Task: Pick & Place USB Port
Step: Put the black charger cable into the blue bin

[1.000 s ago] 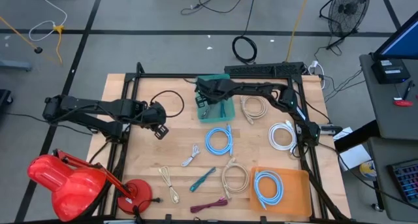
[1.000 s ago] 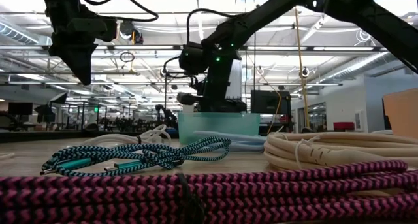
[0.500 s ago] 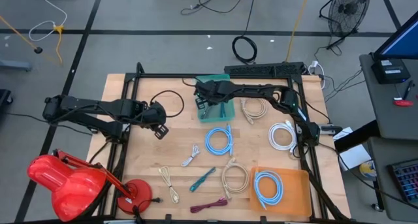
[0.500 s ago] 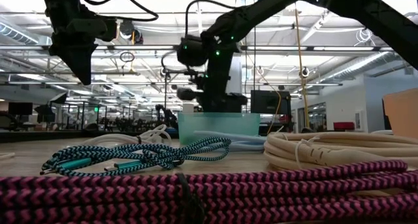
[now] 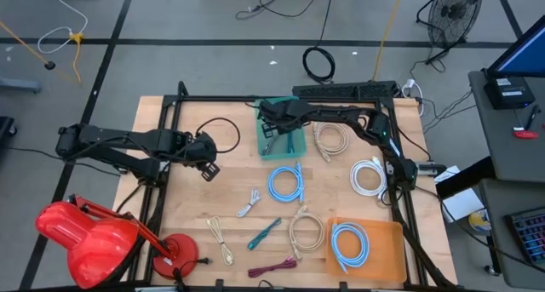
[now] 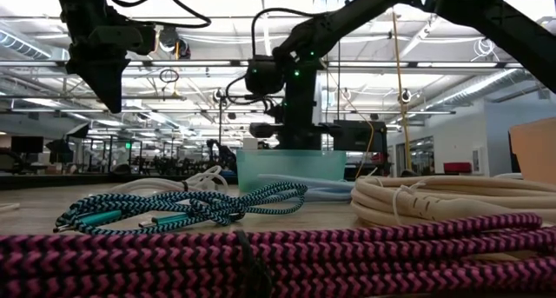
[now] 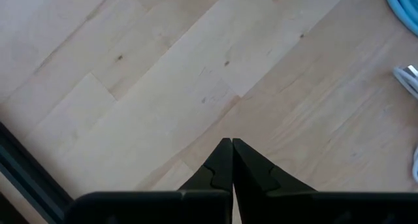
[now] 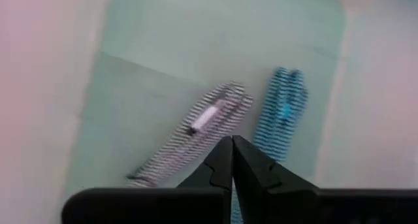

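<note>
A teal bin (image 5: 297,152) stands at the table's far middle. On its floor (image 8: 196,48) lie a grey-and-white braided USB cable (image 8: 208,123) with a white plug and a blue braided cable (image 8: 279,113). My right gripper (image 8: 232,142) hangs shut above the bin (image 6: 291,168), pointing steeply down over the grey cable, with nothing between its fingers. Over bare wood at the table's left, my left gripper (image 7: 232,144) is also shut and holds nothing; the high view shows it (image 5: 207,168) near a black cable loop.
Coiled cables lie across the table: light blue (image 5: 285,183), white (image 5: 368,175), cream (image 5: 329,141), teal (image 5: 264,232), magenta (image 5: 272,267). An orange tray (image 5: 387,256) with a blue coil sits at the near right. A red lamp (image 5: 85,241) stands at the near left.
My right gripper has shifted slightly toward the table's right over the bin and tipped a little at the wrist, staying shut. The cables in the bin lie where they were.
</note>
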Robot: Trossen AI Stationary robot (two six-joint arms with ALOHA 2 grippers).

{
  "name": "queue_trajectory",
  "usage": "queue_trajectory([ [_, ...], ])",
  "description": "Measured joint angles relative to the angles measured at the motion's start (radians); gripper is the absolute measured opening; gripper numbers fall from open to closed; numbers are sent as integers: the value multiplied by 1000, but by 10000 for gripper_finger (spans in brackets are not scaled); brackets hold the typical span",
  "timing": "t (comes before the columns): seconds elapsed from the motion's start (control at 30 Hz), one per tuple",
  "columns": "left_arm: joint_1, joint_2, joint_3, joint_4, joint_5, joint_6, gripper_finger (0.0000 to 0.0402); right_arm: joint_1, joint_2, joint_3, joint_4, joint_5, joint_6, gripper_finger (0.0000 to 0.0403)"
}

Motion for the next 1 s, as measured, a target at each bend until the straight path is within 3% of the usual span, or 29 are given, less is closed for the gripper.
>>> queue_trajectory([
  [0.57, 0, 0, 0, -5, 2, 1, 5, -18, 49, -2, 35, -57, 6, 0],
  [1.0, 0, 0, 0, -17, 7, 1, 4, -14, 52, -2, 157, -55, -23, 0],
])
